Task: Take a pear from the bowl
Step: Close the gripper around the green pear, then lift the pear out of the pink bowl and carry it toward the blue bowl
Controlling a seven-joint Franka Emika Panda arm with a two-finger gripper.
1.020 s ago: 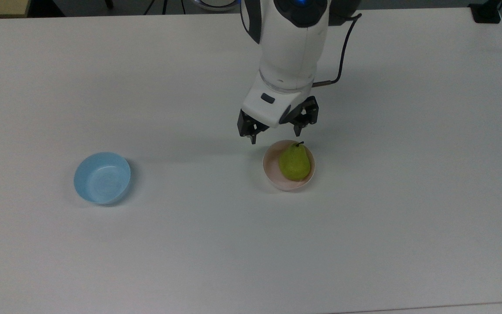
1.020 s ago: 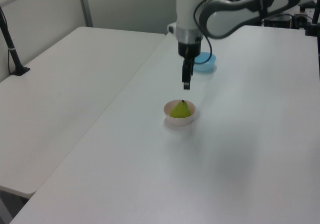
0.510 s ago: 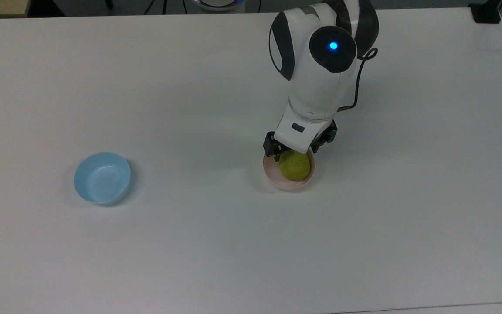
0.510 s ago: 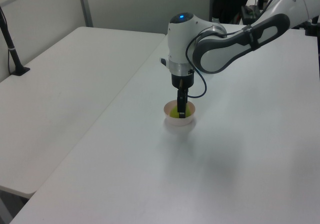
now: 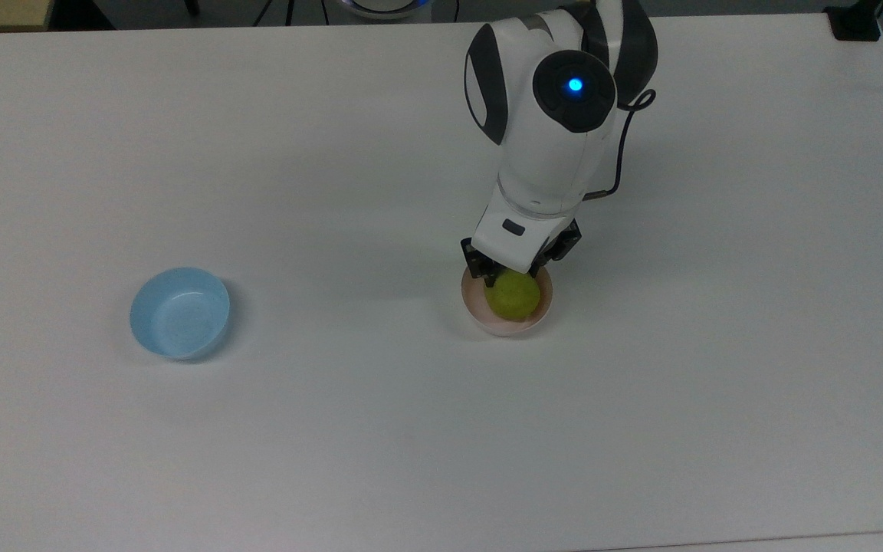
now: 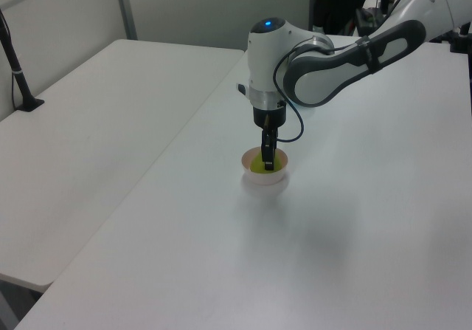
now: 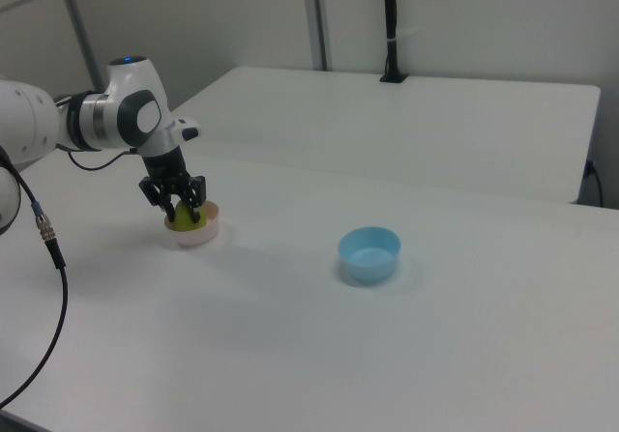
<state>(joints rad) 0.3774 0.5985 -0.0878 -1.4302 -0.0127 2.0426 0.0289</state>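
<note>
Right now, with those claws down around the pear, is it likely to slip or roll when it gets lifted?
It may slip: the pear looks rounded and smooth, and the gripper has two narrow fingers reaching down at its top end. It probably stays rigid rather than sagging. The pink bowl looks small and light, so it could shift on the smooth table if nudged.

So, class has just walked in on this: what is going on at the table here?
A single robot arm has lowered its pincer into the pink bowl, its fingers on either side of the yellow-green pear that sits inside. The pear is not lifted yet; it rests in the bowl. The fingers already press on it. A light blue bowl stands apart on the white table, at the top view's left.
</note>
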